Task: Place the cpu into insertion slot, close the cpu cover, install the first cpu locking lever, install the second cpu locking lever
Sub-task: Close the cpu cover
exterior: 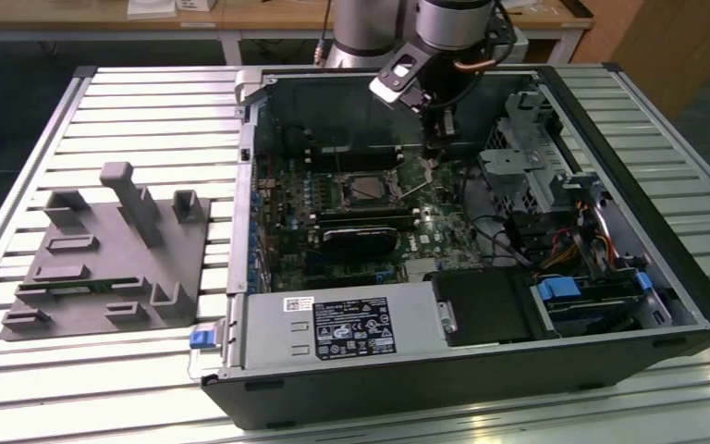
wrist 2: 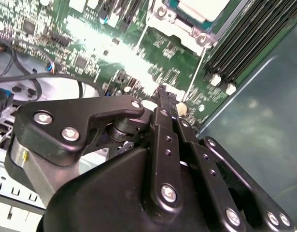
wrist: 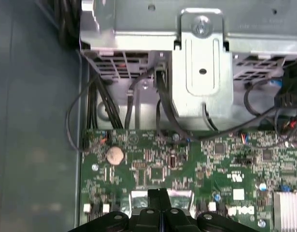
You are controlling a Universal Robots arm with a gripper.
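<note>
Silver-rimmed socket (exterior: 365, 188), pale chip (wrist 2: 204, 7) apparently seated in it, lies near, at approx 8 o'clock from the pincer (exterior: 434, 159) in the exterior view; pincer tips pressed narrow, nothing seen btwn them, just above green board (wrist: 153, 164).

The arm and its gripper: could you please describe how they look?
The arm has silver-grey tubular segments, with a copper-coloured cable at its wrist and a pale block beside it. The gripper is matt black, its linkage bars fastened with silver screws.
</note>
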